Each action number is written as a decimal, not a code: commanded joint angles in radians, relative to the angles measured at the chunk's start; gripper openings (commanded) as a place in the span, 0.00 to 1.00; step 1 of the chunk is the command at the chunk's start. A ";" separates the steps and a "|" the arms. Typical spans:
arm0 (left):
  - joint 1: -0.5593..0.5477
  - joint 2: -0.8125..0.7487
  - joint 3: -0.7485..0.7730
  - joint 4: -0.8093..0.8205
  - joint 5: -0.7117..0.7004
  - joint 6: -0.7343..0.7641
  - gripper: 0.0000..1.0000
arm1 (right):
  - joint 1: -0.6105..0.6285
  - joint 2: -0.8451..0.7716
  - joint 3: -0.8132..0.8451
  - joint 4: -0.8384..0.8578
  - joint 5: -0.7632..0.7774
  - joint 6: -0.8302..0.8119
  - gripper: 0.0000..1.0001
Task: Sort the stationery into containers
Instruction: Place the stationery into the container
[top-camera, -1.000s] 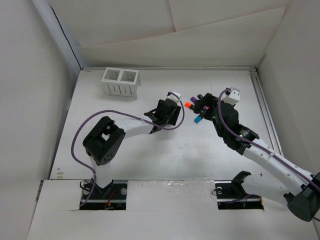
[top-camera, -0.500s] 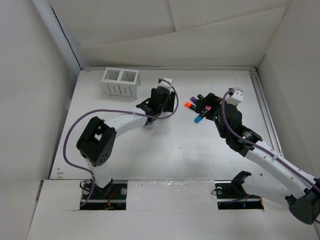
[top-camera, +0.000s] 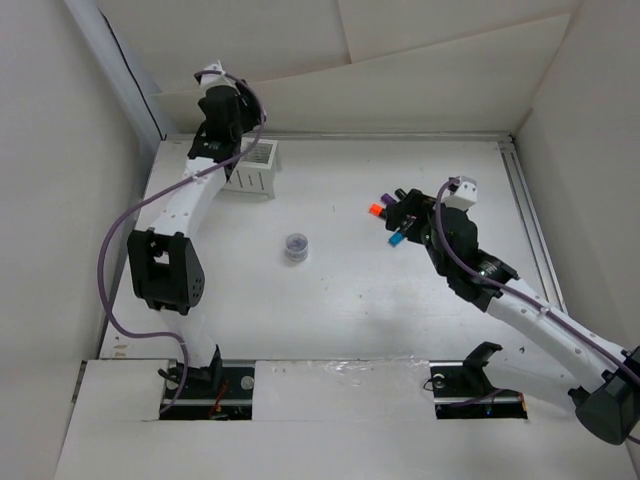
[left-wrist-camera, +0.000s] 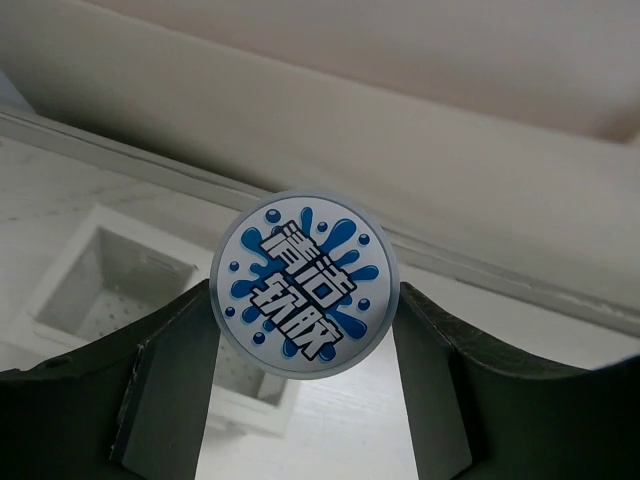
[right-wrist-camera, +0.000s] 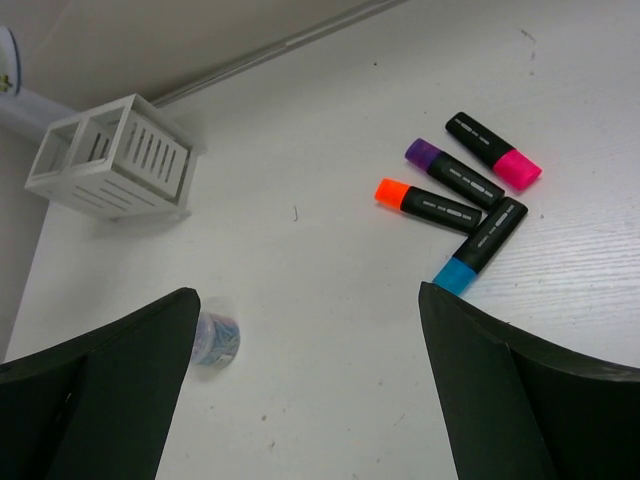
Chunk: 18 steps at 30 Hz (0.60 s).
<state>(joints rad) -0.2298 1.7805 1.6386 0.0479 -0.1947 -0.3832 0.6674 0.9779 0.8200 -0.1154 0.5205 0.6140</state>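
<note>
My left gripper (left-wrist-camera: 305, 300) is shut on the round tub with a blue-and-white lid (left-wrist-camera: 305, 283) and holds it in the air, above and just right of the white two-compartment organiser (left-wrist-camera: 110, 285). In the top view this gripper (top-camera: 232, 140) is at the far left, over the organiser (top-camera: 260, 170). The clear-purplish round piece (top-camera: 295, 246) lies on the table centre and also shows in the right wrist view (right-wrist-camera: 215, 338). My right gripper (right-wrist-camera: 310, 330) is open and empty above the table. Several markers lie ahead of it, among them an orange-capped one (right-wrist-camera: 425, 205) and a purple-capped one (right-wrist-camera: 455, 172).
A pink-capped marker (right-wrist-camera: 492, 152) and a blue-capped marker (right-wrist-camera: 482, 245) lie with the others; in the top view the group is partly under my right gripper (top-camera: 400, 220). White walls close in the table at the back and both sides.
My left arm has swung from the table centre to the far left over the organiser, carrying the tub. The clear-purplish piece is now uncovered. The right arm has hardly moved.
</note>
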 joint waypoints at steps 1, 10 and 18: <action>0.058 0.043 0.115 -0.043 0.023 -0.026 0.34 | 0.003 0.008 0.019 0.039 -0.025 -0.014 0.97; 0.101 0.175 0.287 -0.178 -0.064 0.032 0.34 | 0.012 0.008 0.019 0.039 -0.045 -0.034 0.97; 0.122 0.175 0.256 -0.187 -0.127 0.052 0.34 | 0.012 0.018 0.019 0.039 -0.054 -0.034 0.97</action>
<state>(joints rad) -0.1188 2.0094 1.8687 -0.1986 -0.2604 -0.3553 0.6701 0.9932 0.8204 -0.1120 0.4831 0.5945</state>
